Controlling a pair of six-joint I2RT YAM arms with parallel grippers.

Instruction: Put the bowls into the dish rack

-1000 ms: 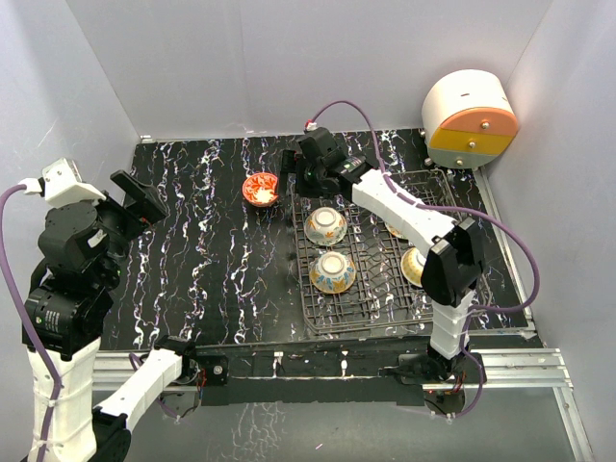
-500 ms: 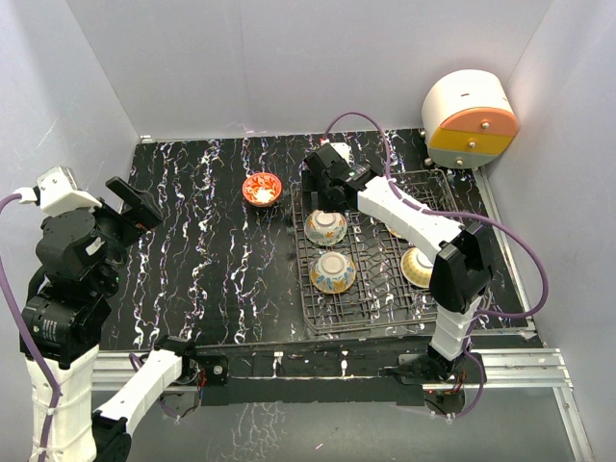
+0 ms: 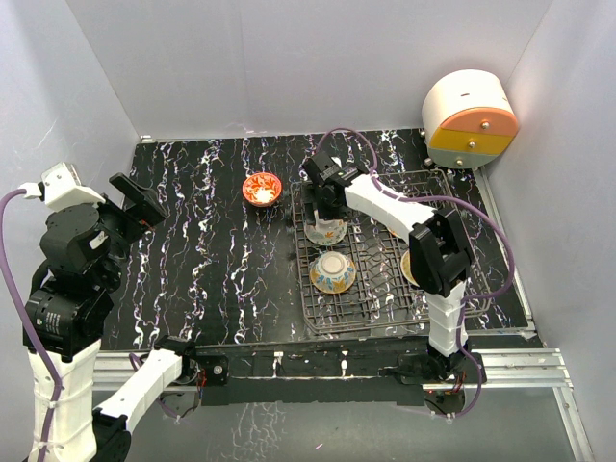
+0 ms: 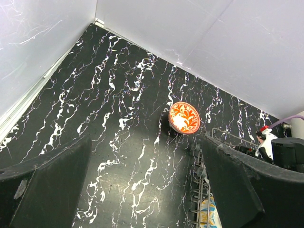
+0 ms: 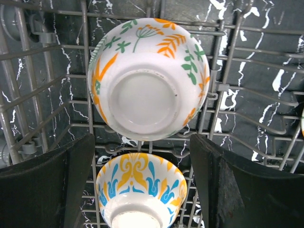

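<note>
Right pincer (image 5: 141, 140) lowered over bowl (image 5: 147, 78), seemingly open

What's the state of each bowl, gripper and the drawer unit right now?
Red-orange bowl: upright on table, outside dish rack.
Far rack bowl: upside down, under right gripper.
Near rack bowl: upside down.
Right-side rack bowl: mostly hidden by right arm.
Left gripper: open, empty.
Right gripper: open, empty.
Drawer unit: drawers shut.
</note>
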